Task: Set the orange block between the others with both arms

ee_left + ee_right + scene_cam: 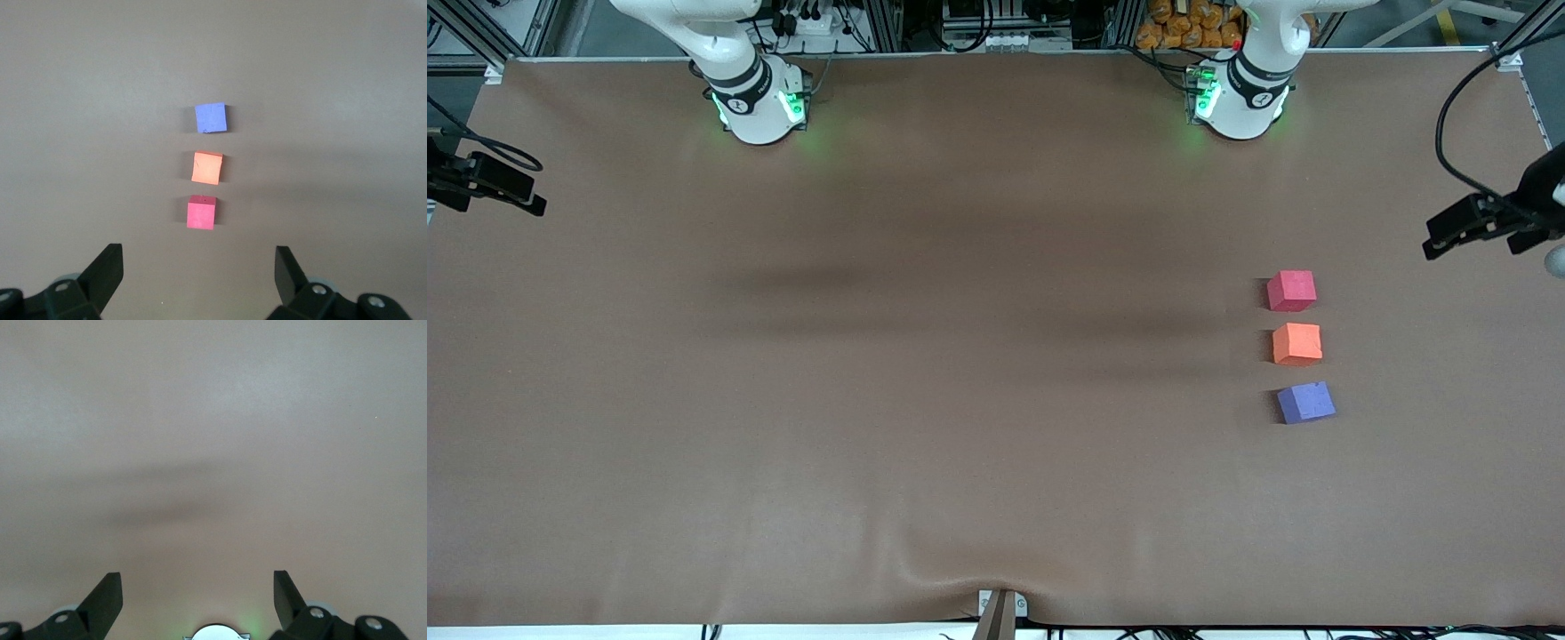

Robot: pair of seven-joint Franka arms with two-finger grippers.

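Note:
The orange block [1297,344] [207,167] lies on the brown table toward the left arm's end, in a line between the others. The red-pink cube [1291,291] [201,213] is farther from the front camera and the purple-blue cube [1305,402] [211,118] is nearer, with small gaps between them. My left gripper [199,267] hangs high over the table, open and empty, apart from the red-pink cube. My right gripper [197,587] is also open and empty over bare table. Both grippers show in the front view; so do the arms' bases [760,102] [1240,98].
The brown table cover [960,356] spreads wide around the blocks. The black grippers with cables hang over the table's two ends [489,182] [1480,227]. The right arm's green-lit base [215,632] shows under the right gripper.

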